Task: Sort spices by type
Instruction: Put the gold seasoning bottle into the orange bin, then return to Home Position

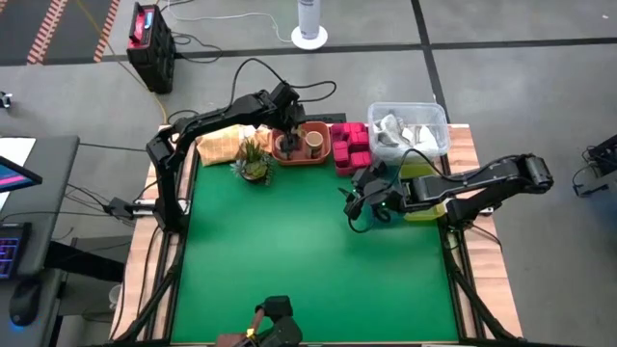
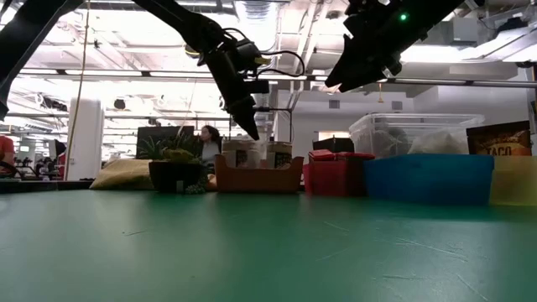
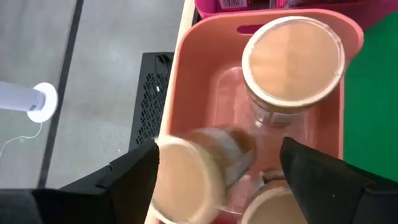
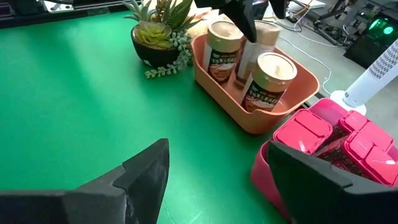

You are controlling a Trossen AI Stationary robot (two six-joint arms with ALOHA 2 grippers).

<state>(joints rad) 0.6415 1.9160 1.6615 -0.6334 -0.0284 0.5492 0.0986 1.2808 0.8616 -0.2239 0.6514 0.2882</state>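
Three spice jars with tan lids are in a salmon tray (image 1: pixel 301 155) at the table's far side. Two stand upright (image 4: pixel 224 53) (image 4: pixel 268 84). The third (image 3: pixel 186 180) leans, blurred, between the fingers of my left gripper (image 3: pixel 217 149), which points down into the tray with its fingers apart. The magenta packets (image 4: pixel 336 140) lie in a magenta tray (image 1: pixel 352 146) to the right of the salmon one. My right gripper (image 1: pixel 359 202) hangs open above the green mat, near that magenta tray, with nothing between its fingers. My left gripper comes at the leaning jar from above, slanting, one finger (image 3: pixel 134 177) close by the jar's lid and the other (image 3: pixel 311 174) well clear of it. I cannot tell whether the near finger touches the jar.
A small potted plant (image 1: pixel 254 164) stands just left of the salmon tray, with a tan bag (image 1: pixel 220 145) behind it. A clear plastic bin (image 1: pixel 410 130), a blue tray (image 2: pixel 428 178) and a yellow tray (image 2: pixel 513 180) sit at the far right. The green mat (image 1: pixel 308 260) lies open toward the near edge.
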